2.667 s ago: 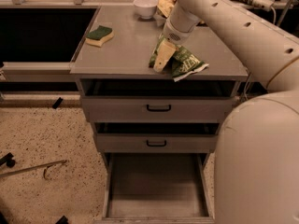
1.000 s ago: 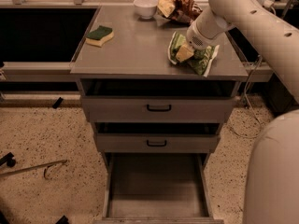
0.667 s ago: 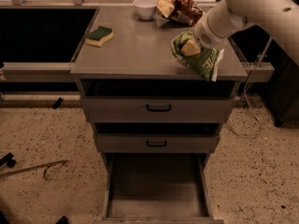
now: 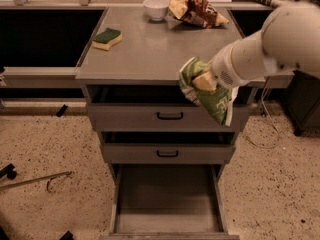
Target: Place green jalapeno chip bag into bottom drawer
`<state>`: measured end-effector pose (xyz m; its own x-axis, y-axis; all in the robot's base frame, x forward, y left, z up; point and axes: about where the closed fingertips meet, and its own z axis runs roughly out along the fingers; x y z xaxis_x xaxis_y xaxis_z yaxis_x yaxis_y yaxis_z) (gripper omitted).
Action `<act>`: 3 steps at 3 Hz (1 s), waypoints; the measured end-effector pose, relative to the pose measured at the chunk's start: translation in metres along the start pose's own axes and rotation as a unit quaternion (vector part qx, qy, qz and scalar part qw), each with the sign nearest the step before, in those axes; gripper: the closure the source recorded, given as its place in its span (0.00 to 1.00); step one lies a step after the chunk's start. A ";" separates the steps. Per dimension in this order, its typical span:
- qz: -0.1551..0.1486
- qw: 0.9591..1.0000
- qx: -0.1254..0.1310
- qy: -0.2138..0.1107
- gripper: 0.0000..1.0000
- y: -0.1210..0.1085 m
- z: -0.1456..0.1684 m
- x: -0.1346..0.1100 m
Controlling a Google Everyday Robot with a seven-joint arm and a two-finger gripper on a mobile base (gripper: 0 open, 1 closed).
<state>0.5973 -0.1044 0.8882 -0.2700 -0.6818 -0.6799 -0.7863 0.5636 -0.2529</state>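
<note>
Gripper (image 4: 204, 82) sits just off the table's (image 4: 150, 54) front edge, toward the front right corner, and it's closed tight on the bag (image 4: 216, 105). The jaws stand narrow, pinching the upper part of the foil. The rest of the bag hangs loose below them, clear of the tabletop and dangling in front of the top drawer (image 4: 130, 118). Nothing else is touching the fingers.

Now the danger spots. That grip takes only a fold of crinkly foil, so a quick swing down could let the bag slide out early. From this height it would likely hit the floor, not the target. The bottom drawer (image 4: 167, 199) is pulled open and bare, waiting low under the table's front edge. It looks set left of where the bag hangs. A straight drop from here risks catching the drawer's right wall or missing to that side.

There's a snag risk too. The hanging tail is close to the top drawer's face, and the middle drawer (image 4: 125, 154) sits below it. A descent hugging the front edge could drag the foil across those fronts or hook a handle.

The sponge (image 4: 107, 38) near the left edge, the bowl (image 4: 156, 8) and the brown bag (image 4: 196, 11) at the back edge are well out of the way.
</note>
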 end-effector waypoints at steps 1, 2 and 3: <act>0.010 0.999 -0.030 0.033 1.00 0.033 0.018 0.040; 0.010 0.999 -0.031 0.033 1.00 0.033 0.019 0.040; 0.018 0.999 -0.034 0.019 1.00 0.042 0.023 0.045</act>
<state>0.5642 -0.1009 0.8310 -0.3193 -0.6793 -0.6608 -0.8108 0.5567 -0.1804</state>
